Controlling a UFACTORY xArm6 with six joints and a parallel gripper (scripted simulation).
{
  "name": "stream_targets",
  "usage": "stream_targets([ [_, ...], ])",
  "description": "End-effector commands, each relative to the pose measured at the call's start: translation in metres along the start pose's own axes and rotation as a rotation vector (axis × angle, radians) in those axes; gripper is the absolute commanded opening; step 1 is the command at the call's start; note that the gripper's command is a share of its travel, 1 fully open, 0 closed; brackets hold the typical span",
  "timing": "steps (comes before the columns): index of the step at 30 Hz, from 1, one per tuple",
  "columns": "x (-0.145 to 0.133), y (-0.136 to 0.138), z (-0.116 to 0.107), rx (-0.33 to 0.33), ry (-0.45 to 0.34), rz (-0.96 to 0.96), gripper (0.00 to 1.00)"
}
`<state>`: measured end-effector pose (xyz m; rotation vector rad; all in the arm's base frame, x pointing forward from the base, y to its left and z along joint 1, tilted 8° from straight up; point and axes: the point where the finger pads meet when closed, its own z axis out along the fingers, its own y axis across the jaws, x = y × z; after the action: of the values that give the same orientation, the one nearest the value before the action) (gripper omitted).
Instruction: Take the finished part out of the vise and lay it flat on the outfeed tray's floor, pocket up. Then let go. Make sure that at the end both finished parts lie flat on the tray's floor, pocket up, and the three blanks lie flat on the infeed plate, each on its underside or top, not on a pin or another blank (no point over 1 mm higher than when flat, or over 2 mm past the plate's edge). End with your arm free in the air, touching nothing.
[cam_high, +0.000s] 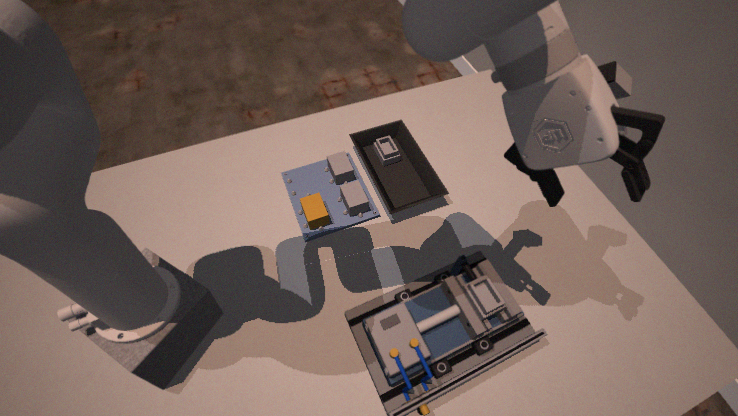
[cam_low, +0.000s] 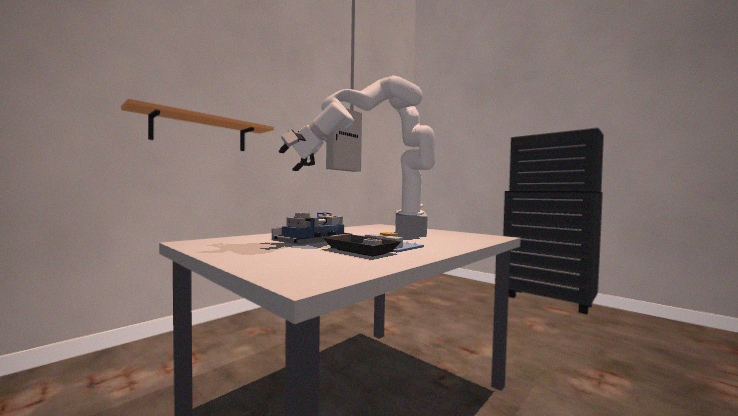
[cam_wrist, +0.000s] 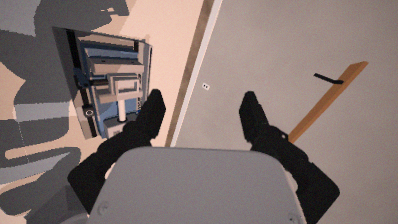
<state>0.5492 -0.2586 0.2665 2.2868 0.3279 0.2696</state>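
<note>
The vise (cam_high: 444, 335) stands on the near side of the table. A grey finished part (cam_high: 485, 295) with a rectangular pocket sits between its jaws, pocket facing up. It also shows in the wrist view (cam_wrist: 125, 90). The dark outfeed tray (cam_high: 398, 166) lies behind the vise, with a grey pocketed piece (cam_high: 387, 149) at its far end. My gripper (cam_high: 594, 185) is open and empty. It hangs high above the table's right edge, up and to the right of the vise. In the wrist view the open fingers straddle the table edge, with the vise (cam_wrist: 107, 92) to their left.
A blue fixture plate (cam_high: 328, 198) left of the tray carries two grey blocks and an orange block (cam_high: 314, 210). The arm's base (cam_high: 134, 315) stands at the table's left. A wooden wall shelf (cam_low: 193, 117) and a black drawer cabinet (cam_low: 555, 217) are off the table.
</note>
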Motion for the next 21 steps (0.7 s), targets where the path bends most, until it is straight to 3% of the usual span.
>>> stream_targets([
  [1, -0.011, -0.005, 0.01, 0.064, -0.039, 0.151, 1.0],
  [21, -0.045, -0.036, 0.04, 0.252, -0.209, 0.645, 1.0],
])
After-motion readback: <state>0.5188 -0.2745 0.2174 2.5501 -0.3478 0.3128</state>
